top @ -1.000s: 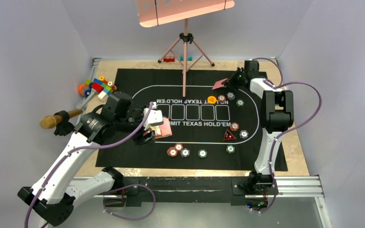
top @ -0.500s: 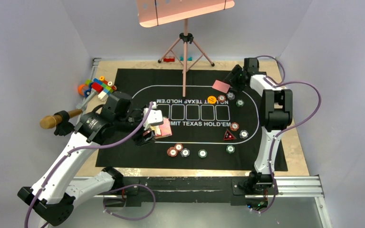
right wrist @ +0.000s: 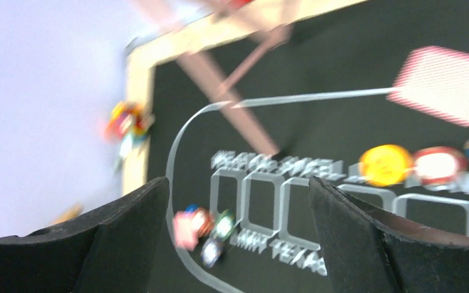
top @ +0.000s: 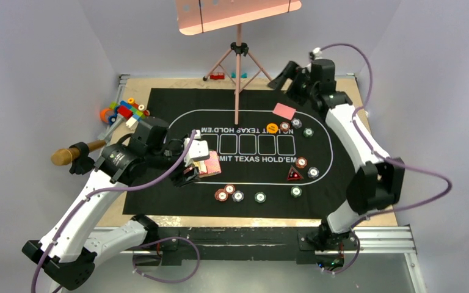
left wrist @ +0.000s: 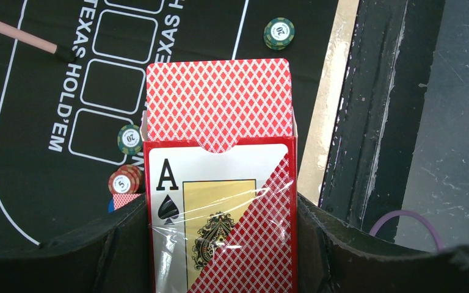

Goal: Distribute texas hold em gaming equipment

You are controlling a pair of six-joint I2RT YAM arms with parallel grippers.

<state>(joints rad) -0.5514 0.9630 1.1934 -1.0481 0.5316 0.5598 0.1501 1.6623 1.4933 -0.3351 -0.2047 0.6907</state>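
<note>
**A:** The left gripper (left wrist: 220, 204) is clamped on a red cellophane-wrapped card box printed with the ace of spades (left wrist: 220, 250). Red diamond-backed playing cards (left wrist: 218, 104) stand out of its open top. It sits over the near-left part of the black printed mat (top: 165, 101).

**B:** And what's laid out?

**A:** Nearest is a row of striped round poker chips (top: 229, 190), then a dark triangle with red markings (top: 294, 175). Farther off is an orange round button (top: 272, 128) beside more chips. One pink-backed card (top: 284, 110) lies flat near the mat's far edge.

**B:** The right gripper (right wrist: 238, 195)?

**A:** Its jaws are spread and empty, raised just beyond that card.

**B:** So dealing cards is the step in hand, I'd judge. Next, the right arm would need to reach the box and pinch one card by its exposed top edge.
</note>
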